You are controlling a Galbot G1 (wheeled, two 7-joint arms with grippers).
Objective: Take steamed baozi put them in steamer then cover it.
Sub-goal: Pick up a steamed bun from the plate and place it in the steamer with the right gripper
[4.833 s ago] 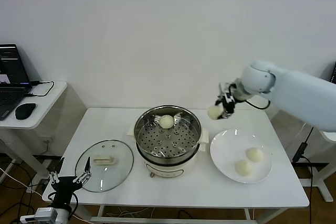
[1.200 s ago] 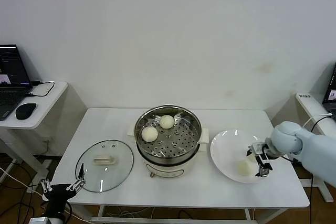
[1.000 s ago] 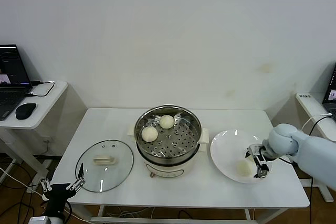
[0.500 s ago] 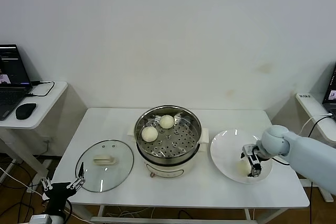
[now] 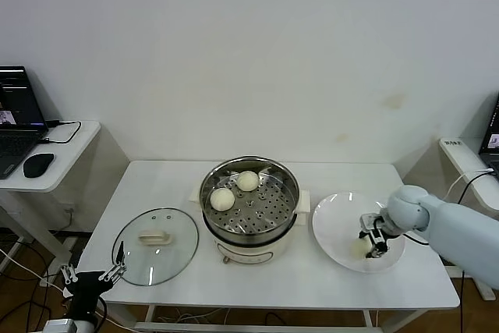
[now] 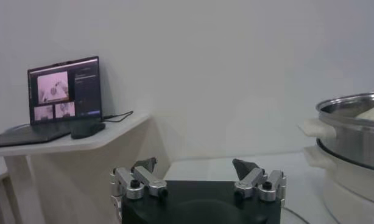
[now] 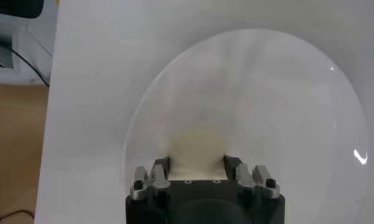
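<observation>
Baozi are showing as smooth, round, cream-white buns with a matte skin: two (image 5: 222, 199) (image 5: 248, 181) are sitting on the perforated floor inside the steamer (image 5: 290, 193), toward its back-left part, near each other but apart, and a third bun (image 7: 198, 148) is lying on the white plate (image 5: 335, 224) to the steamer's right. In the head view only one bun is showing on the plate; any other there cannot be made out. The steamer is standing at the middle of the white counter (image 5: 257, 282), a shiny steel basket on a cream-white pot base, and it is uncovered. The cover (image 5: 175, 251), clear glass with a metal rim and a cream oblong handle at its centre, is lying flat on the counter to the steamer's left, just beside the base. The right gripper (image 5: 375, 240) is reaching down over the plate's right half; in the right wrist view its jaws are standing on either side of the plate's bun, flanking it closely, though whether they are pressing on it cannot be told. The left gripper (image 6: 198, 181) is parked low off the counter's front-left corner, below the cover, with its jaws spread wide and holding nothing. A side desk with a laptop (image 6: 64, 91) and a mouse (image 5: 37, 164) is standing further left.
</observation>
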